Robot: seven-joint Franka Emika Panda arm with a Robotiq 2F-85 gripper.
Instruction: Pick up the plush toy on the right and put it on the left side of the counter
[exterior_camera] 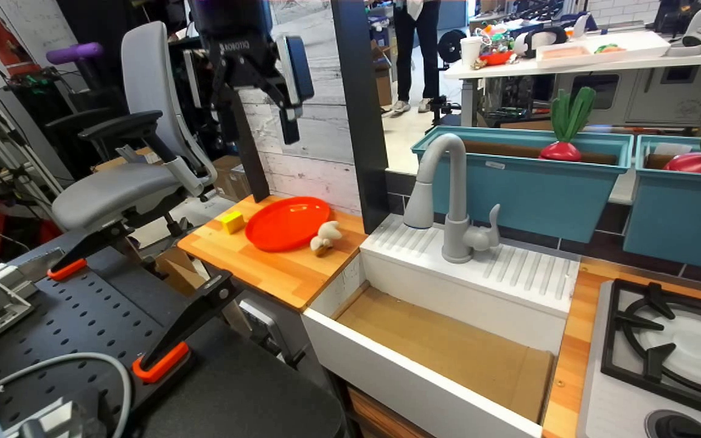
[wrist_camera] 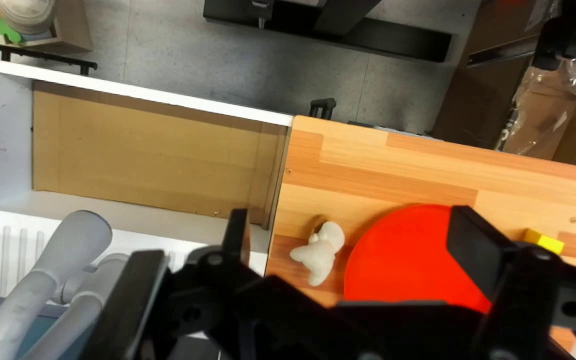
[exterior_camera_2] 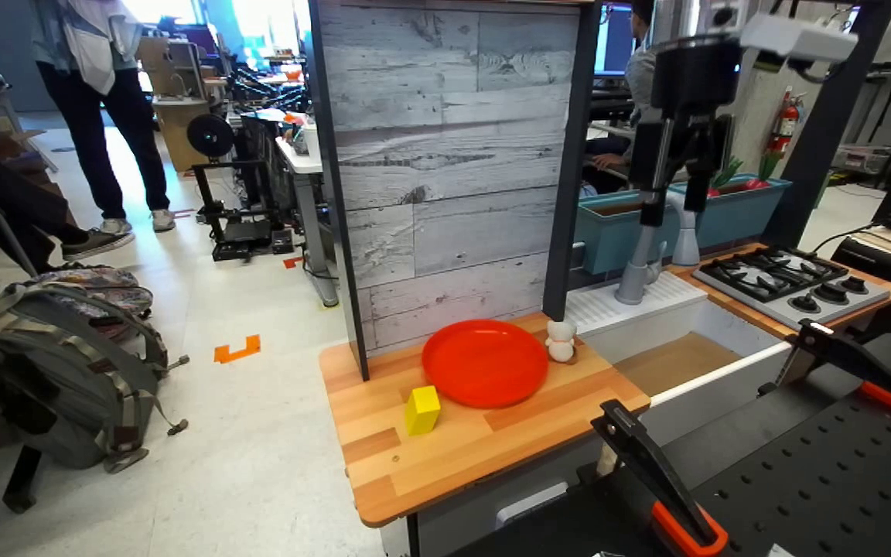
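There's the plush toy (wrist_camera: 319, 254), down on the worktop (exterior_camera_2: 507, 439), just beside the red plate (wrist_camera: 408, 260), on the plate's side toward the sink (exterior_camera: 411, 389). The claw (wrist_camera: 353, 227) hangs well above, jaws wide apart, gripping nothing. And here's the key: in the wrist view the toy shows between the jaws, nearer the one away from the plate, its length slanting roughly along the plate's rim. I'd call that a fair line for a drop and a pinch; the worry is the opposite jaw catching the plate.
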